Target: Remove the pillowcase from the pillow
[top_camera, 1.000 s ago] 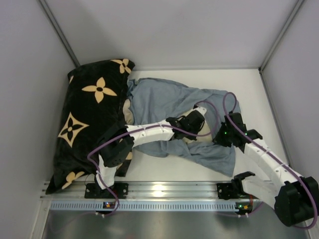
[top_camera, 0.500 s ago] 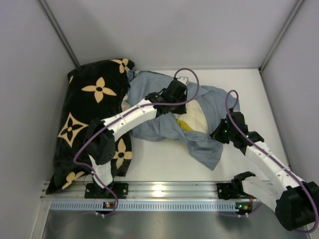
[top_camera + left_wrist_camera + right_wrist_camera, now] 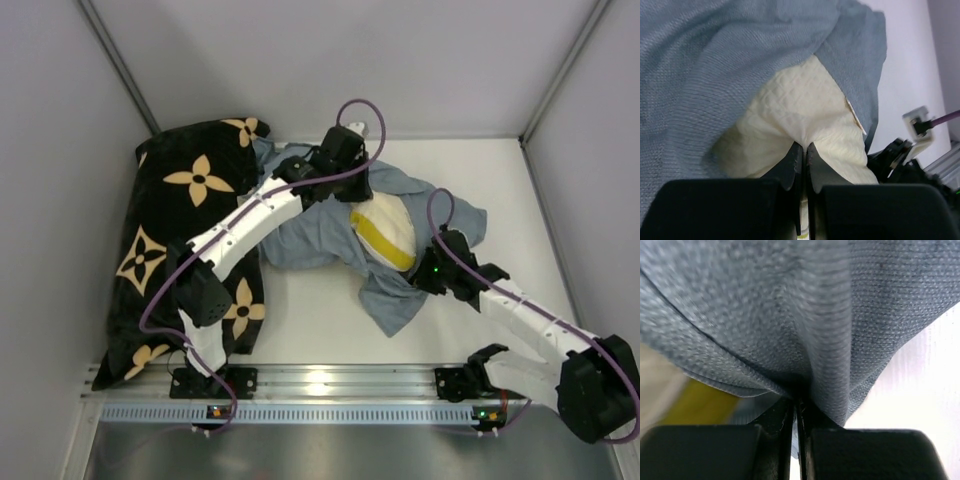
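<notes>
The pillowcase (image 3: 310,235) lies inside out, blue-grey, crumpled across the table's middle. The cream-white pillow (image 3: 388,222) with its yellow band (image 3: 383,246) pokes out of the pillowcase's opening. My left gripper (image 3: 347,178) is at the far side of the pillow and is shut on a pinch of the pillow (image 3: 800,115). The pillowcase (image 3: 705,55) drapes around it there. My right gripper (image 3: 425,275) is at the near right of the pillow and is shut on a fold of the pillowcase (image 3: 805,315). The yellow band (image 3: 700,405) shows blurred at the lower left.
A large black cushion (image 3: 180,230) with tan flower motifs lies along the left wall, touching the pillowcase. Grey walls close the left, back and right. The arms' mounting rail (image 3: 320,385) runs along the near edge. A white table (image 3: 500,180) shows at the right.
My left gripper has moved from the table's middle up to the far side, drawing the pillow with it. The cream pillow and yellow band have emerged. My right gripper has kept hold of the pillowcase, moving only slightly left.
</notes>
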You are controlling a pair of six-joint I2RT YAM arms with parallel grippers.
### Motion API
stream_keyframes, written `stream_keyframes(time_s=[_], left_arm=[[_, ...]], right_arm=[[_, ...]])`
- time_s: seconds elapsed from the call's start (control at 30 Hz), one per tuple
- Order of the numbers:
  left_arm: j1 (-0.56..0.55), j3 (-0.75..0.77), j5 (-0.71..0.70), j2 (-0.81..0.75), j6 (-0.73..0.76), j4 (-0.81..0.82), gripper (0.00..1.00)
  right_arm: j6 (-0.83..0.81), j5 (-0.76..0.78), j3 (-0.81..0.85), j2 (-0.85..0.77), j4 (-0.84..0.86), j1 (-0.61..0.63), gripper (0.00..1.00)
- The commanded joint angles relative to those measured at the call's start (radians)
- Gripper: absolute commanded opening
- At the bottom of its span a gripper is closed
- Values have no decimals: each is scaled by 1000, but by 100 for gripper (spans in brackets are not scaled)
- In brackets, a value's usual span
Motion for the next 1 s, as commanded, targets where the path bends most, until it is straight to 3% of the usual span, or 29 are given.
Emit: stream_keyframes(time_s=[0.0,0.17,0.5,0.7,0.83,0.97], left_arm=[[51,229,-68,-12,-12,159,0],[71,174,-26,-23,-26,149,0],[71,-188,-22,-387,-26,148,0],[72,-464,-62,-625,-41,142,0],[72,-584,-69,-743,-50,106,0],[71,-680,-68,-835,-61,89,0]], right_arm=[[20,48,-9,-31,-94,93,0],[86,123,-35,-108,-131,156,0],[58,190,72,85,-91,152,0],[-12,171,115,138,-86,58,0],[-60,128,135,168,-76,-57,0],[-103,66,137,161,-51,-80,0]])
